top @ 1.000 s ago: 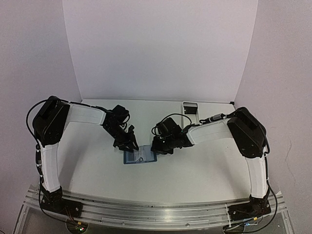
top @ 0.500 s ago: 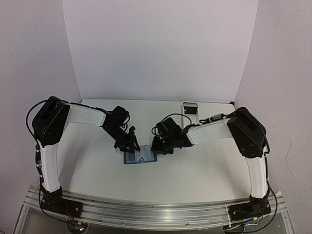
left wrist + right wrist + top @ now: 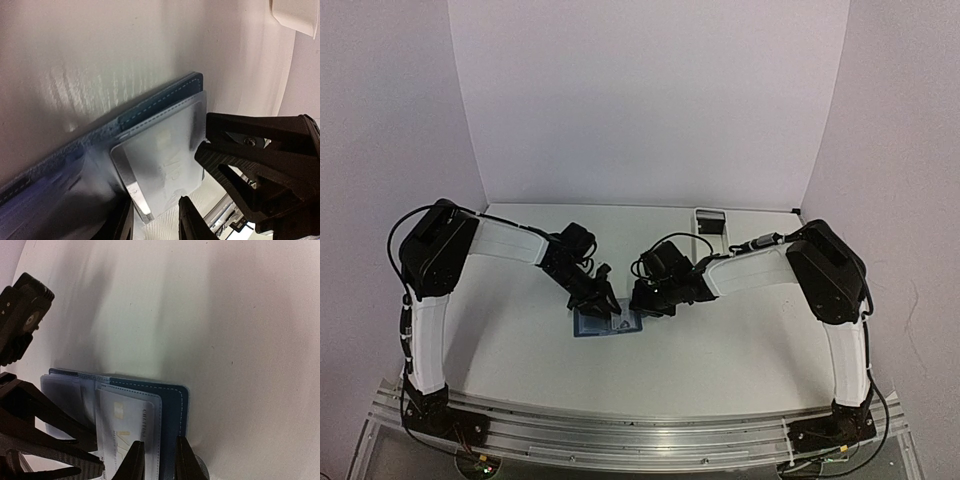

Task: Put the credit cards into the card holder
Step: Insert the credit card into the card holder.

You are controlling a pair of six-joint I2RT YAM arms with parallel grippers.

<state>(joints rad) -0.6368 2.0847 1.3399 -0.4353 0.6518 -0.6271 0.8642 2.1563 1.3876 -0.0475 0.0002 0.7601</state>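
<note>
The dark-blue card holder (image 3: 608, 324) lies open on the table between both arms. A pale silver credit card (image 3: 160, 162) sits part-way in its right pocket page, and it also shows in the right wrist view as a chip card (image 3: 125, 422). My left gripper (image 3: 154, 205) is open, its fingers straddling the card's free corner; whether they touch the card's edges I cannot tell. My right gripper (image 3: 159, 446) stands narrowly open over the holder's right flap (image 3: 175, 405), tips on the page and cover. From above, the left gripper (image 3: 607, 305) and right gripper (image 3: 642, 303) nearly meet.
A long white tray (image 3: 710, 220) stands at the back of the table against the wall, right of centre. White walls close the table on three sides. The holder's round snap tab (image 3: 200, 469) pokes out beside my right gripper's finger.
My left arm has swung right and nearer, bringing its gripper from the holder's left edge to over the holder. The right arm and the holder have stayed put.
</note>
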